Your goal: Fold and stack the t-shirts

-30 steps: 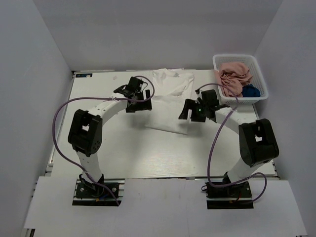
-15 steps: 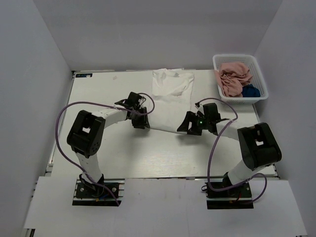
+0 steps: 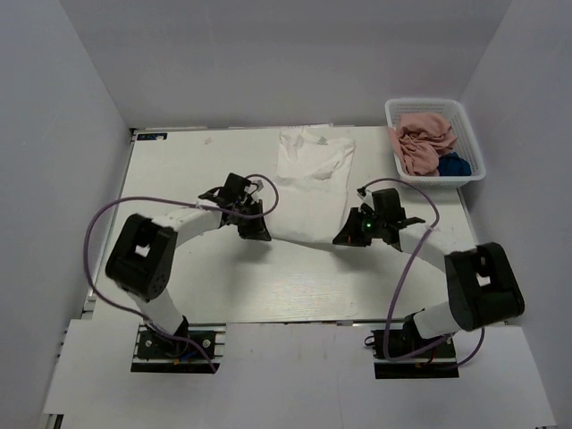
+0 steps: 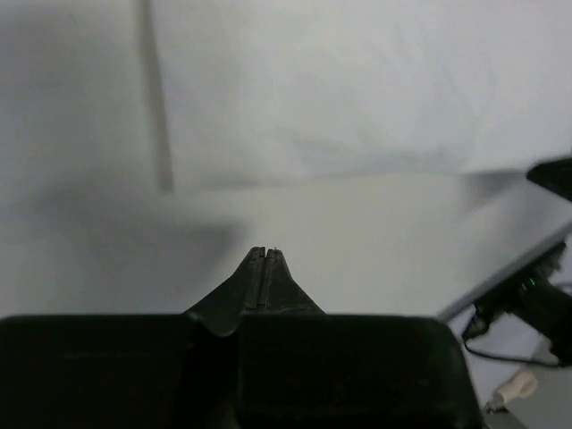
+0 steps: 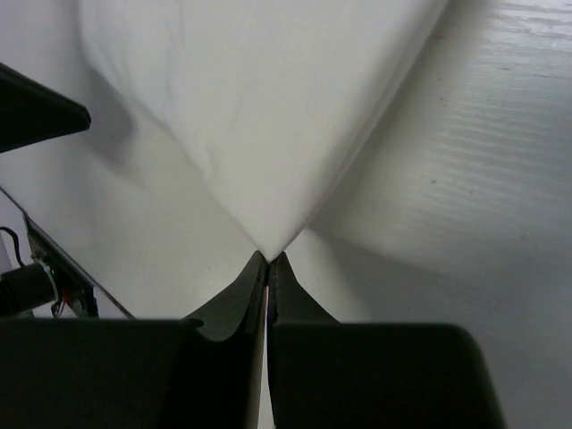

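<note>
The white t-shirt [image 3: 308,179] lies spread out lengthwise on the table, collar at the far end. My right gripper [image 3: 345,239] sits at its near right corner. In the right wrist view it [image 5: 268,259] is shut on that corner, and the white cloth [image 5: 259,107] draws to a point between the jaws. At the near left corner my left gripper [image 3: 259,234] is shut. In the left wrist view its tips [image 4: 265,252] rest just short of the shirt's hem [image 4: 357,89], with no cloth visible between them. A pink t-shirt [image 3: 422,141] and a navy one [image 3: 454,164] lie crumpled in the basket.
The white lattice basket [image 3: 427,102] stands at the table's far right corner. White walls close in the table on the left, back and right. Purple cables loop from both arms over the table near their bases.
Both grippers were open beside the shirt's middle. They have moved toward me to its near corners and shut, the right one on the corner.
</note>
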Tool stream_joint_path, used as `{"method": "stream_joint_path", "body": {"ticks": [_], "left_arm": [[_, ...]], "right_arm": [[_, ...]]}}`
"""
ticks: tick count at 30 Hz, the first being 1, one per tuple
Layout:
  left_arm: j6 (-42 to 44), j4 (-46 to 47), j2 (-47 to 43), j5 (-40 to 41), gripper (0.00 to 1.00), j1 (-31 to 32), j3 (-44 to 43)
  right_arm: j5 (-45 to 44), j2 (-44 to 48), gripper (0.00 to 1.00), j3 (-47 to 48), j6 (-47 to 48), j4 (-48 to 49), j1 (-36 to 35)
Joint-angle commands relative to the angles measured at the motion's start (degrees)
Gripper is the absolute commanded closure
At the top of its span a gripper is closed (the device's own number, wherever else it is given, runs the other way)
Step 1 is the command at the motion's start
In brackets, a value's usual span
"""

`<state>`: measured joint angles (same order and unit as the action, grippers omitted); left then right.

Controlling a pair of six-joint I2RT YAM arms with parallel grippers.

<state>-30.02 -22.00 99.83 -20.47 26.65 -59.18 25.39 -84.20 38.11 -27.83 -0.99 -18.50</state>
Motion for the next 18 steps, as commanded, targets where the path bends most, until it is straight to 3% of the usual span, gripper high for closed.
{"method": "stream_joint_path", "body": {"ticks": [1, 6, 10, 11, 13, 14, 18], "left_arm": [[-0.39, 1.34, -13.50, -7.72, 1.00, 1.55, 3.62], [-0.92, -3.13, -23.26, -7.92, 1.00, 2.17, 4.77], [-1.44, -3.84, -31.26, -4.77, 1.00, 2.70, 4.77], [-1.44, -3.84, -32.15, -4.06, 0.93, 2.70, 5.30], [-1.44, -4.37, -32.68, -3.35, 0.61, 2.70, 6.09], [-1.44, -5.06, -31.64, -4.05, 0.50, 2.70, 7.31], [-0.92, -4.55, -24.61, -7.12, 0.30, 3.84, 9.17]], "right_arm": [[3.08, 8.93, 1.00, 1.88, 4.71, -11.02, -0.92], [6.24, 18.01, 1.00, 5.75, 6.04, -21.92, -1.27], [8.10, 22.50, 1.00, 6.45, 5.25, -23.35, -0.92], [8.27, 24.16, 1.00, 6.37, 5.07, -23.44, -0.92], [7.58, 24.61, 1.00, 5.49, 4.72, -23.96, -1.01], [7.49, 24.88, 1.00, 5.05, 4.63, -24.40, -0.92], [7.66, 24.53, 1.00, -0.21, 3.93, -23.53, -0.92]]}}
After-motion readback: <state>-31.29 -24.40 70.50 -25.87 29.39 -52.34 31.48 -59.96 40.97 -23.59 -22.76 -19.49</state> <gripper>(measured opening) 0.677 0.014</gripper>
